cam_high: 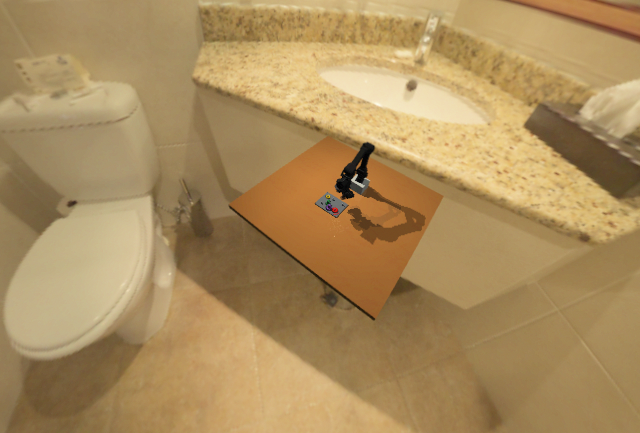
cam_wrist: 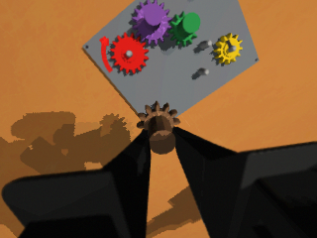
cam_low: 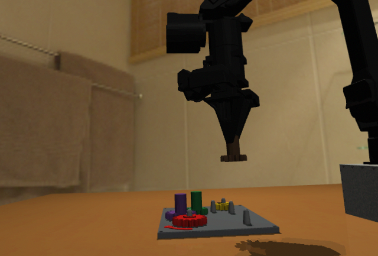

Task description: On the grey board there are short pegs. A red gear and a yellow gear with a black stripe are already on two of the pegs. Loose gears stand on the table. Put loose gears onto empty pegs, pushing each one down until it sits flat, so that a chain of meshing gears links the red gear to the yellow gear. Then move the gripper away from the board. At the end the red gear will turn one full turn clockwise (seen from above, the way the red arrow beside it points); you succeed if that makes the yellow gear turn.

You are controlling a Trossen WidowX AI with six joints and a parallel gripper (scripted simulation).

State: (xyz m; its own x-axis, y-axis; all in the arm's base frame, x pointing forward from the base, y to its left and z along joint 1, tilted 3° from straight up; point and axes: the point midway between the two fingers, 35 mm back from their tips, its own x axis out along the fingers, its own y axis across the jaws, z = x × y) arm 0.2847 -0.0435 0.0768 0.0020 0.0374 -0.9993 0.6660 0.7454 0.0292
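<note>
My gripper [cam_low: 233,142] [cam_wrist: 160,134] is shut on the brown gear's post and holds the brown gear [cam_low: 233,158] [cam_wrist: 158,118] in the air, above the near edge of the grey board [cam_low: 218,226] [cam_wrist: 160,81]. The red gear [cam_low: 189,222] [cam_wrist: 130,63] and yellow gear [cam_low: 222,206] [cam_wrist: 221,56] sit on the board. A purple gear [cam_low: 180,203] [cam_wrist: 153,14] stands beside the red one, their teeth close together. A green gear [cam_low: 196,200] [cam_wrist: 190,23] stands against the purple one. A bare peg [cam_low: 212,206] [cam_wrist: 204,44] stands between green and yellow.
Another bare peg [cam_low: 231,207] [cam_wrist: 203,71] stands near the yellow gear. A third bare peg [cam_low: 246,217] stands near the board's right side in the exterior view. The arm's light grey base block [cam_low: 360,190] is to the right. The red arrow [cam_wrist: 104,54] lies beside the red gear.
</note>
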